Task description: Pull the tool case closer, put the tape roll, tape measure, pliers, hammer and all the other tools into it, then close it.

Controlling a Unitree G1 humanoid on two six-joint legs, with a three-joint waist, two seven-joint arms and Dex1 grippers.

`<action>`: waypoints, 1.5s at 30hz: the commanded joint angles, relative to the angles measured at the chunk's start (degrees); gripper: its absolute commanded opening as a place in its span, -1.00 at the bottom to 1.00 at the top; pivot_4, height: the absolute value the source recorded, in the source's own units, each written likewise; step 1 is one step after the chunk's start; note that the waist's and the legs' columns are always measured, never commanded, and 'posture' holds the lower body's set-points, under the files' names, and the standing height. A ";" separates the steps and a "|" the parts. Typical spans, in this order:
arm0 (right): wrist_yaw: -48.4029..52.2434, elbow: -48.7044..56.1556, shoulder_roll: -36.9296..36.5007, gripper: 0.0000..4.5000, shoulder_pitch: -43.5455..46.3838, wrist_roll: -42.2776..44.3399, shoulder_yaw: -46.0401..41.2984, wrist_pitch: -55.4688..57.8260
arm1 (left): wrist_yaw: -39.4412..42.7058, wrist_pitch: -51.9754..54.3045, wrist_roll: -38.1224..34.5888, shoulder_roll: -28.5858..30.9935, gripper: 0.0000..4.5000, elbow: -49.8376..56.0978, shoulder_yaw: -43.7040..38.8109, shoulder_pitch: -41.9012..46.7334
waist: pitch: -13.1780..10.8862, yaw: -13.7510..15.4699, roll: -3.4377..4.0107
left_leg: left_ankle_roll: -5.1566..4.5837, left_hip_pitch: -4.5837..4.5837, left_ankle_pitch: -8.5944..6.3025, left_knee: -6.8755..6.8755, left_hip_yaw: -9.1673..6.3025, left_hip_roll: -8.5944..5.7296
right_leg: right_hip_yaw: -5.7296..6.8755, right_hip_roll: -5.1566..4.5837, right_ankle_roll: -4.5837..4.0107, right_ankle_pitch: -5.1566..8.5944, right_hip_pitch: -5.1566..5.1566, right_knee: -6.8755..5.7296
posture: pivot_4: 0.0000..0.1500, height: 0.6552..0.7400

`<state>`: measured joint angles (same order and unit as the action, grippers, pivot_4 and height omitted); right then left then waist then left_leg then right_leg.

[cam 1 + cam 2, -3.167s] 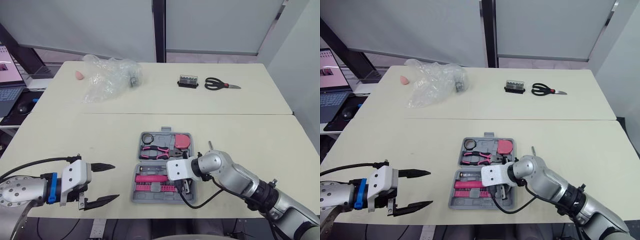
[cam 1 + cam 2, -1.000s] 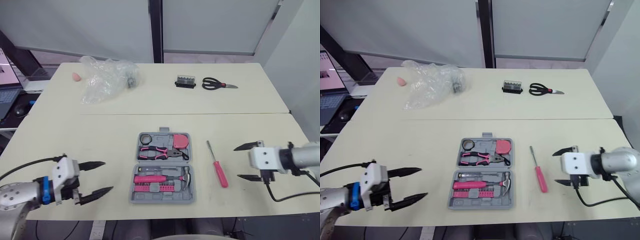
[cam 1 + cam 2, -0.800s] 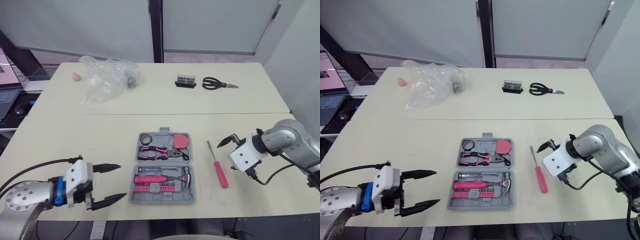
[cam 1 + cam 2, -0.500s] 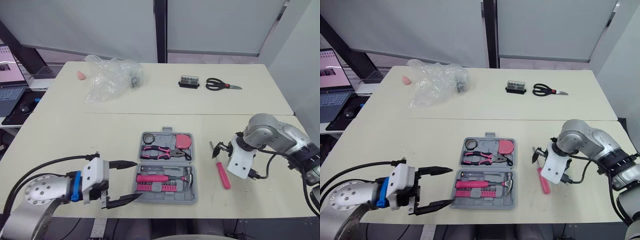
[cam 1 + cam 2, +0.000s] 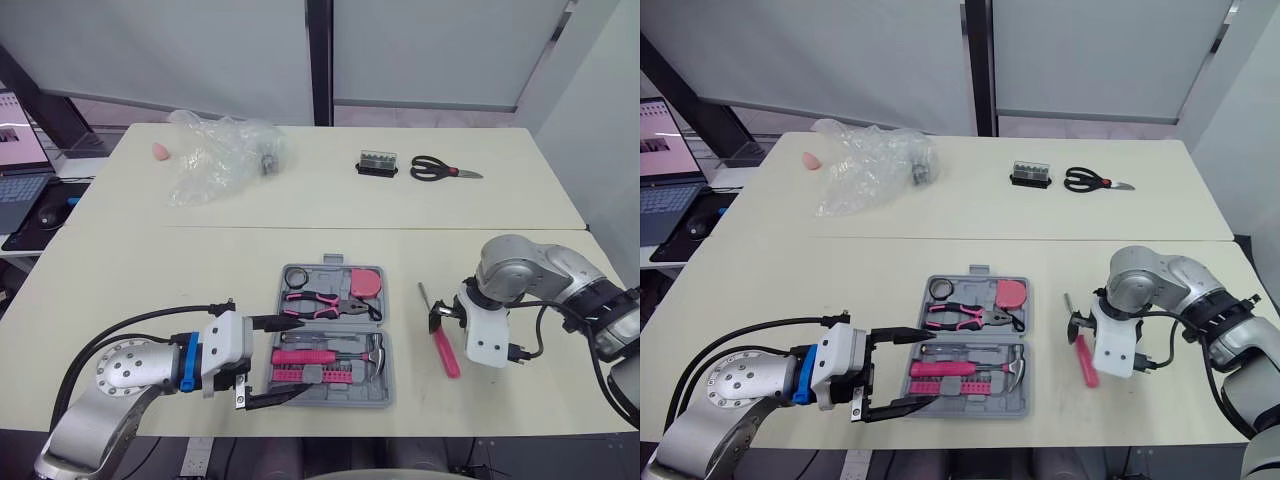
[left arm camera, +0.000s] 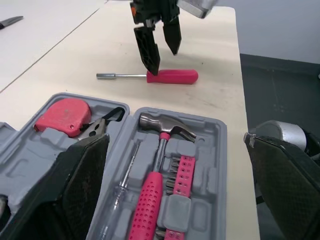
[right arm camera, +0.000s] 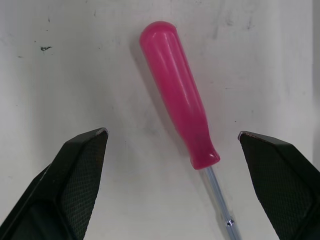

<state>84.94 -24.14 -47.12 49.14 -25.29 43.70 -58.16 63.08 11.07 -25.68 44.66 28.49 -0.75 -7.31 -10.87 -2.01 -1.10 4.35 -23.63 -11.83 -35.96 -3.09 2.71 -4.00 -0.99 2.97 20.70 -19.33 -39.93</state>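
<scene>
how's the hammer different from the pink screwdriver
The hammer sits bedded in the tool case; the screwdriver lies loose on the table to its right. The hammer's handle is dotted and ends in a broad clawed head; the screwdriver's handle is smooth, with a thin shaft. Both have pink handles and metal ends.
</scene>
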 commanded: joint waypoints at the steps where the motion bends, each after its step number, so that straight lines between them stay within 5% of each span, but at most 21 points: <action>1: -3.19 -4.10 2.06 0.98 2.72 -3.88 0.42 -1.81 | -0.56 0.35 -0.16 -0.10 1.00 0.58 0.22 0.36 | -0.01 -0.06 0.02 | 0.00 0.01 0.00 0.00 0.01 0.00 | 0.00 0.00 0.00 0.00 0.00 0.00 | 1.00 1.00; 9: -9.50 -11.47 5.92 0.98 4.33 -11.19 2.69 -3.65 | -1.81 1.12 -0.13 0.21 1.00 1.54 -0.15 -0.29 | 0.00 0.09 0.01 | 0.00 0.01 0.00 0.01 0.00 -0.01 | 0.00 -0.01 0.00 0.00 0.00 0.00 | 1.00 1.00; 15: -10.23 -11.49 6.61 0.15 3.75 -10.86 3.27 -3.35 | -2.27 1.49 -0.35 0.41 1.00 2.11 -0.32 -0.69 | 0.02 0.06 -0.03 | 0.00 0.31 0.00 0.02 0.00 0.01 | 0.01 0.00 0.00 0.00 0.28 0.00 | 1.00 1.00; 26: -6.84 -6.55 3.09 -0.67 0.26 -2.03 0.37 2.56 | -2.55 1.30 -0.17 0.30 1.00 1.76 0.16 -0.38 | 0.02 0.12 -0.03 | 0.00 0.36 0.00 0.05 0.01 0.00 | -0.01 0.00 -0.01 0.00 0.33 0.01 | 1.00 1.00; 29: -4.68 -1.36 -0.11 -0.73 -3.23 3.03 -2.31 8.25 | -2.40 1.04 -0.06 0.14 1.00 0.94 0.26 0.43 | 0.02 0.27 -0.03 | 0.00 0.34 0.00 0.05 0.01 -0.01 | -0.02 -0.01 -0.01 0.00 0.32 0.01 | 1.00 1.00; 32: -3.04 5.43 -3.27 -0.73 -7.35 6.70 -5.48 15.86 | -2.45 0.49 0.19 -0.16 1.00 0.13 0.23 1.24 | 0.00 0.33 0.00 | 0.00 0.30 0.00 0.04 0.01 -0.02 | -0.02 -0.03 0.00 0.00 0.30 0.02 | 1.00 1.00; 38: -0.03 19.06 -13.30 -0.73 -20.75 19.83 -18.90 49.68 | -2.87 -2.25 1.57 -1.65 1.00 -2.12 0.18 3.05 | -0.01 0.46 0.03 | -0.01 0.20 -0.01 0.03 -0.02 -0.06 | -0.01 -0.06 0.00 0.00 0.29 0.05 | 1.00 1.00; 45: -10.97 36.27 -11.62 -0.73 -33.47 37.03 -35.33 108.37 | -0.76 -2.07 -0.04 -1.75 1.00 -2.80 0.74 4.96 | -0.01 -0.15 0.04 | -0.01 0.20 -0.01 0.05 0.00 0.02 | -0.07 0.05 -0.01 0.01 0.24 0.04 | 1.00 1.00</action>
<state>76.96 9.07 -59.34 15.36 8.46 12.02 40.65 61.53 9.45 -24.54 42.79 24.33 -0.20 -2.62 -10.88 -2.17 -1.06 4.34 -23.43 -11.84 -35.91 -3.08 2.73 -4.07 -0.94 2.96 20.70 -19.10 -39.90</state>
